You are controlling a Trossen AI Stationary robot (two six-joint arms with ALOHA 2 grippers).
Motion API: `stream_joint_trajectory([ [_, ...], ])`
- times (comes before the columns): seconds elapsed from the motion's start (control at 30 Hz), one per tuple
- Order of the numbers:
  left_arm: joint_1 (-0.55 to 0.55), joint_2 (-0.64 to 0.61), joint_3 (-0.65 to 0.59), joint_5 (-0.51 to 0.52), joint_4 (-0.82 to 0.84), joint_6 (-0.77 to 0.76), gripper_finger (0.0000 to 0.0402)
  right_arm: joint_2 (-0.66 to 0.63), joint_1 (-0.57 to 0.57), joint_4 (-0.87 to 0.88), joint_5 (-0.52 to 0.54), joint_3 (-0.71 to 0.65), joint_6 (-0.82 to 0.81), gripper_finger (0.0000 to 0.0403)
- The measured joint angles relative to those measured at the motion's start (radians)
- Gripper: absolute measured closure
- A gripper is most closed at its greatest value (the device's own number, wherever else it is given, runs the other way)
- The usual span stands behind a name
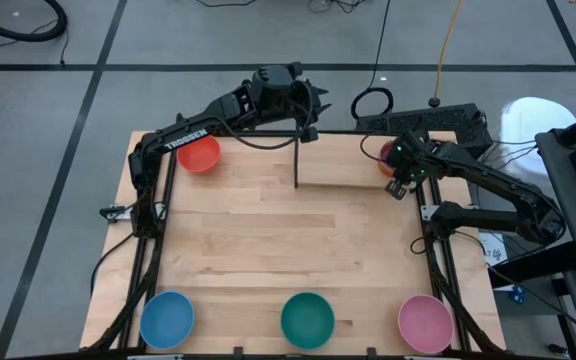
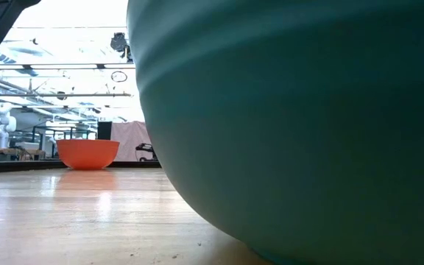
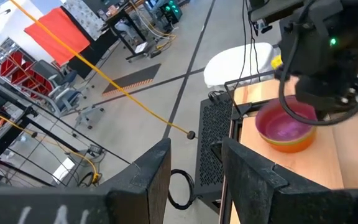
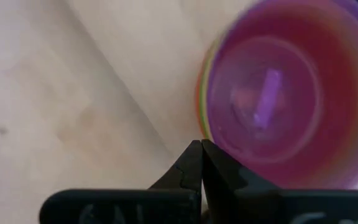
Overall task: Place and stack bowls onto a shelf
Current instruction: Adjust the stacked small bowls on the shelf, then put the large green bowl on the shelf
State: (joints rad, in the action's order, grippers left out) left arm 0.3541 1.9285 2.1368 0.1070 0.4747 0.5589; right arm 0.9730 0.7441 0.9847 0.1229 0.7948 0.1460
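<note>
The right gripper (image 4: 201, 163), jaws pressed together, is hovering just beside the stacked purple bowl (image 4: 291, 102) on the surface (image 1: 298, 250). The left gripper (image 3: 194, 171), jaws apart, is hanging past the far edge.

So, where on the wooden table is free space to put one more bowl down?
The wide middle of the table is bare, between the red-orange bowl and the near row: blue bowl, teal bowl, pink bowl. Crowded: the far right corner, where the shut right gripper hangs by the stacked small bowls.
</note>
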Motion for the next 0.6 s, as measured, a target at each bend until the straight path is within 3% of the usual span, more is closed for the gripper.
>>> stream_joint_trajectory([
  [0.1,-0.005,0.0,0.0,0.0,0.054,0.003,0.0252,-0.028,0.0,-0.019,-0.011,-0.001,0.0,0.0403],
  [0.3,-0.043,-0.018,-0.001,-0.005,0.353,-0.036,0.0252,-0.12,-0.019,-0.03,-0.098,0.05,-0.001,0.0403],
  [0.6,-0.187,-0.015,-0.001,-0.136,0.735,-0.229,0.0252,-0.231,-0.121,-0.03,-0.101,0.219,0.039,0.0403],
])
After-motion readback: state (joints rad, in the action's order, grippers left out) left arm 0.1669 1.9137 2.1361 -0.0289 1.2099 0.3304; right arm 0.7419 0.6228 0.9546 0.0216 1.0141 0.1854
